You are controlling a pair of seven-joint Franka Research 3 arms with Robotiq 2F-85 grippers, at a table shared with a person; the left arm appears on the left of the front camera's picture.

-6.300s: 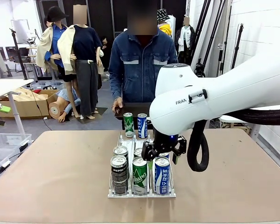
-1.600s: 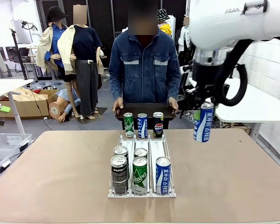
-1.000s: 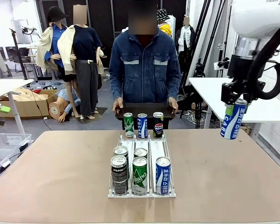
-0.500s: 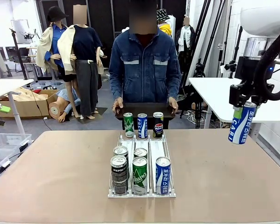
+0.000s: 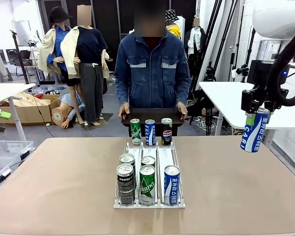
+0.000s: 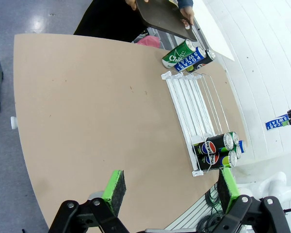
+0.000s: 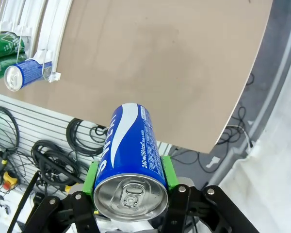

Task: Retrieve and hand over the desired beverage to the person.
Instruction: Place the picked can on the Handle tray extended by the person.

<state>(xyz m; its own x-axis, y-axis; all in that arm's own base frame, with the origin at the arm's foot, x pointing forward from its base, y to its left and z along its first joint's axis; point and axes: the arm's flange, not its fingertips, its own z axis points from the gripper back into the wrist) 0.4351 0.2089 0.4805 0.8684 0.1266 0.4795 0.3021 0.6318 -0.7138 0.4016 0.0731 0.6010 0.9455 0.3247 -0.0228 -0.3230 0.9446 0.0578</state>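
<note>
My right gripper (image 5: 256,107) is shut on a blue and white can (image 5: 253,131) and holds it high above the table's right edge. In the right wrist view the same can (image 7: 130,155) sits between the green pads (image 7: 167,171), its top toward the camera. The person (image 5: 150,69) in a denim jacket stands at the far side holding a dark tray (image 5: 150,115) with both hands. My left gripper (image 6: 169,188) is open high over the table, nothing between its fingers. A white rack (image 5: 166,153) in the middle holds several cans.
Three cans (image 5: 150,132) stand at the rack's far end beside the tray. More cans (image 5: 147,185) fill the rack's near end. A white table (image 5: 226,101) stands behind at the right. Bare tabletop (image 5: 59,177) lies to both sides of the rack.
My right arm has carried the blue can farther right and up, then held almost still over the last half second. The person and the rack have not moved.
</note>
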